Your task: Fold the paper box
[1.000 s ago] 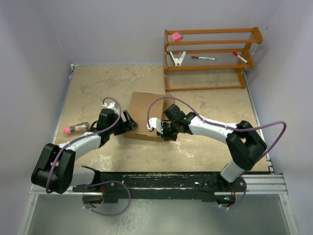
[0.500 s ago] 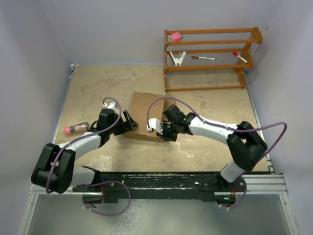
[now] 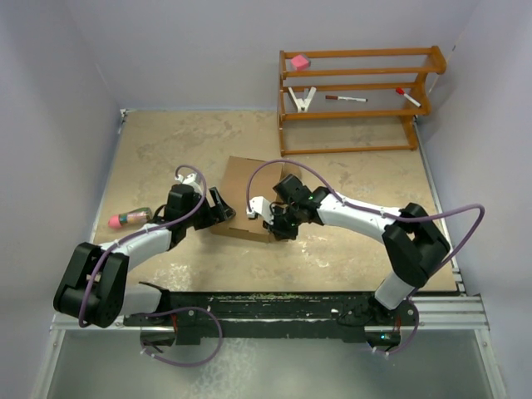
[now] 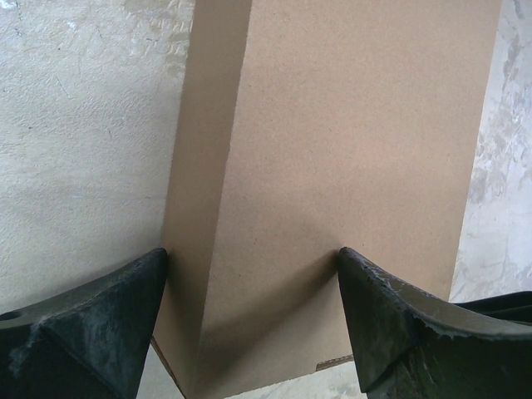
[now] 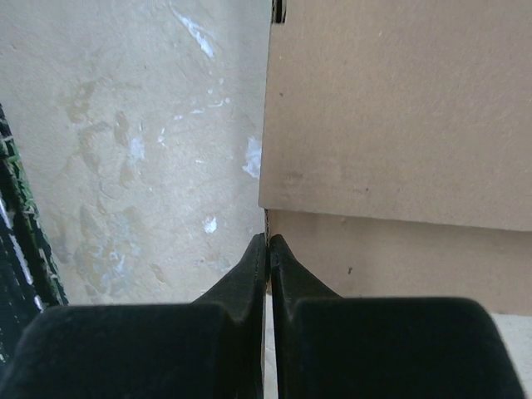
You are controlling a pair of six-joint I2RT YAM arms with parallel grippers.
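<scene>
Brown paper box [image 3: 246,188] | left hand [image 4: 251,253] apart astride it; right hand [image 5: 268,239] together

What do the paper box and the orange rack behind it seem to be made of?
The paper box looks like plain brown cardboard, matte and finely grainy, with a crisp fold line. The rack seems wood with an orange stain or paint; too distant to be sure.

wooden rack [image 3: 366,53] — far right | pink block [image 3: 300,61] on its top shelf | pink-capped tube [image 3: 130,219] — lying far left
</scene>
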